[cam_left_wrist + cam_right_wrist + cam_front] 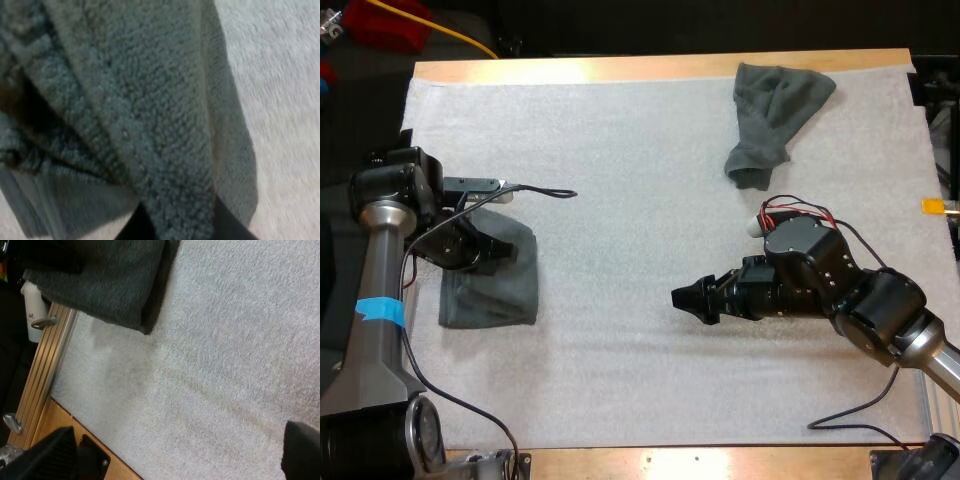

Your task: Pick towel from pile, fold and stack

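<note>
A folded dark grey-green towel [490, 285] lies at the left edge of the mat. My left gripper [505, 250] is raised over its far part. Up close, its black fingers [134, 227] pinch a thick fold of the towel [150, 110] from both sides. A second, crumpled towel [775, 110] lies at the far right of the mat. High over bare mat, right of centre, my right gripper [685, 298] points left and is open, its fingers [50, 455] wide apart with nothing between them. The folded towel [100, 280] shows ahead of it.
The white mat [640, 200] covers most of the wooden table [650, 68]. A metal rail [47, 370] and the table's edge run beside the folded towel. Bare mat stretches between the two towels.
</note>
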